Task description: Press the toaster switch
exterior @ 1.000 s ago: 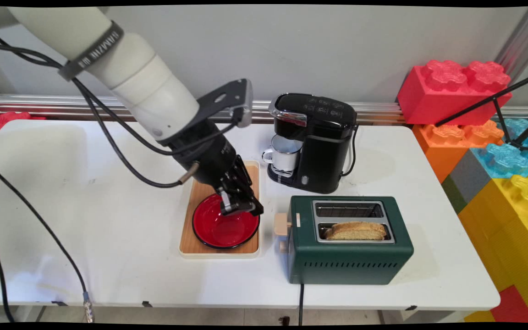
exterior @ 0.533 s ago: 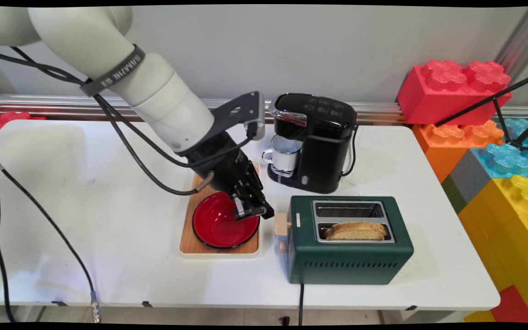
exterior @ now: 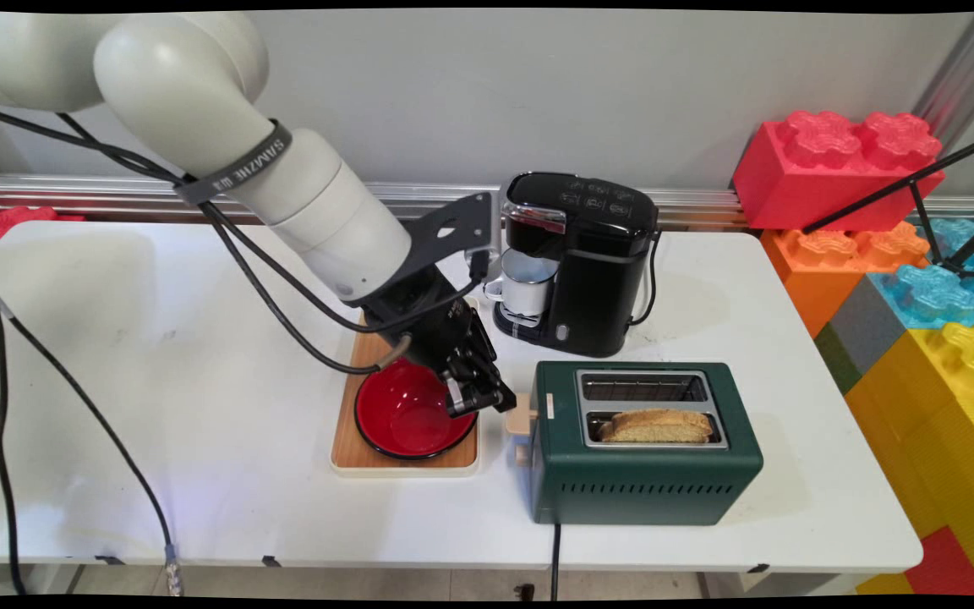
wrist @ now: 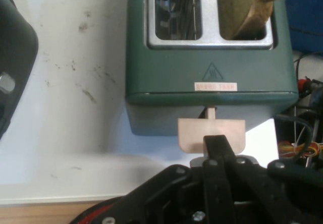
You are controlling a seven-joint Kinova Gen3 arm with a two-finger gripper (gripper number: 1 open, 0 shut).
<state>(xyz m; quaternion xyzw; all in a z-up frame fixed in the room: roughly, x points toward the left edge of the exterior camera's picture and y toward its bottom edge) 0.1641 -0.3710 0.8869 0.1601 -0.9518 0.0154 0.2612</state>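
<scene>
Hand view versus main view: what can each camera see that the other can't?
Only the hand view shows the small triangle mark on the toaster's end. Only the main view shows the coffee maker's top, the white mug and the toy blocks. Both show the green toaster, its bread slice, its beige lever and the gripper.

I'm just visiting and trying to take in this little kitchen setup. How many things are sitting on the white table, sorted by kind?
Appliances: 2, green toaster and black coffee machine
Dishes: 2, red bowl and white mug
Trays: 1, wooden tray
Bread slices: 1, bread slice in the toaster
Total: 6
</scene>
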